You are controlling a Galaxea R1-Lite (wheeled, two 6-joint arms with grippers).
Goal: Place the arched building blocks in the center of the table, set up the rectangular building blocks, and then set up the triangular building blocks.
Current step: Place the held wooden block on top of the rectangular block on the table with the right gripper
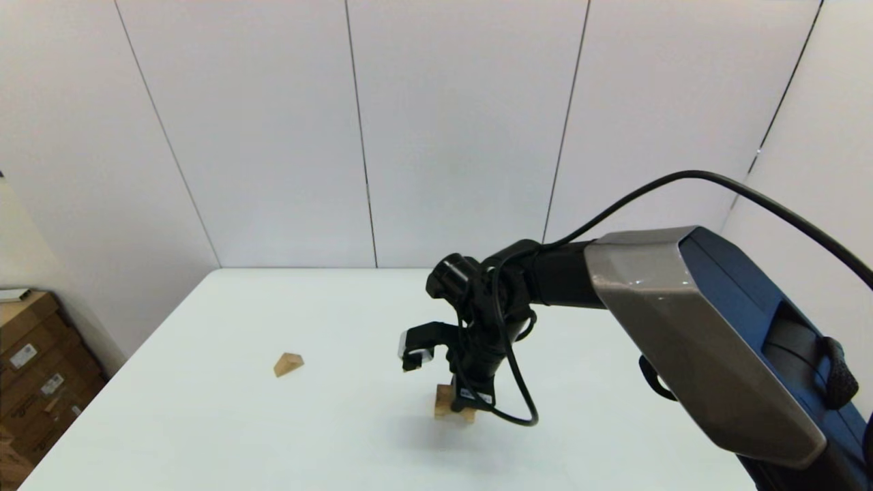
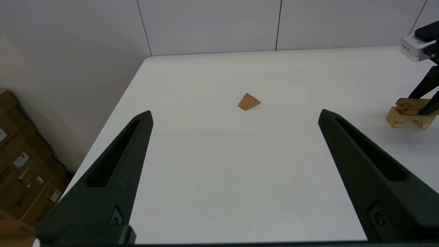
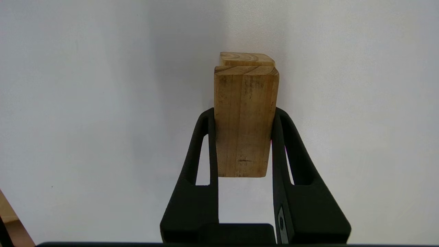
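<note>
The right gripper (image 3: 244,116) is reaching down over the middle of the plain white tabletop (image 1: 286,436) and has its two black fingers (image 3: 205,147) pinched on the long sides of the flat tan wooden rectangular slab (image 3: 244,120) — no visible gap on either side, so it's a proper grip. From the right wrist camera the slab lines up directly over the chunky light-wood arched block (image 3: 247,59), with only one end of the arched block peeking out past it. The left wrist camera gives a side look: the arched block (image 2: 406,117) stands on the table on its two feet, arch cut-out facing down, and the slab (image 2: 410,102) lies across its top, though I can't tell if it's fully resting there or hovering a hair above. In the head view the arm covers most of the stack, just a bit of wood (image 1: 450,402) showing under the wrist. The small tan wooden triangular wedge (image 1: 288,364) sits alone well off to the robot's left of the stack, on the table, nothing touching it. The left gripper (image 2: 235,118) is held back near the table's left edge with its fingers spread wide — holding nothing, the wedge (image 2: 249,102) visible out ahead between them.
</note>
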